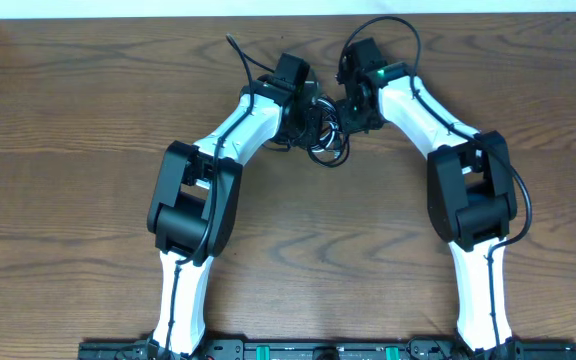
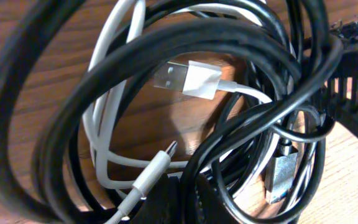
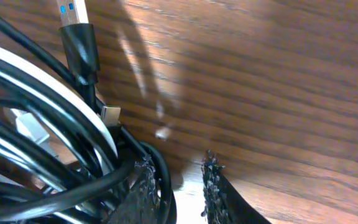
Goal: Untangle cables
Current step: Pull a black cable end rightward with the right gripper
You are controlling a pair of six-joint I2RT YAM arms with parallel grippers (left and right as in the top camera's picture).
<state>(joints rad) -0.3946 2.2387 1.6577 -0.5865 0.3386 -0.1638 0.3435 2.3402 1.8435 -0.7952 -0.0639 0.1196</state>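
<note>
In the overhead view both arms reach to the upper middle of the frame. There the left gripper (image 1: 314, 107) and the right gripper (image 1: 347, 108) stand close together over the cables (image 1: 326, 148), which lie in one small knotted heap on the table (image 1: 88, 120), just below the two grippers.

The left wrist view is filled with that heap. Thick loops of the black cables (image 2: 185, 37) cross over and under the white cable (image 2: 107, 93). The white cable's flat plug (image 2: 184, 78) lies in the centre of the loops, and its slim plug (image 2: 161, 163) points up from the lower middle. A metal plug (image 2: 281, 177) on a black cord shows at the lower right. At the right edge a ridged black piece (image 2: 353, 93) touches one black loop. The left gripper's own fingers are only faintly seen here, but they are closed.

In the right wrist view the right gripper's fingers (image 3: 213, 186) stand apart at the bottom, with a strip of table showing between them. A black loop curves against the inner face of the finger on the left. A black plug with a blue tongue (image 3: 74, 25) points to the upper left.
</note>
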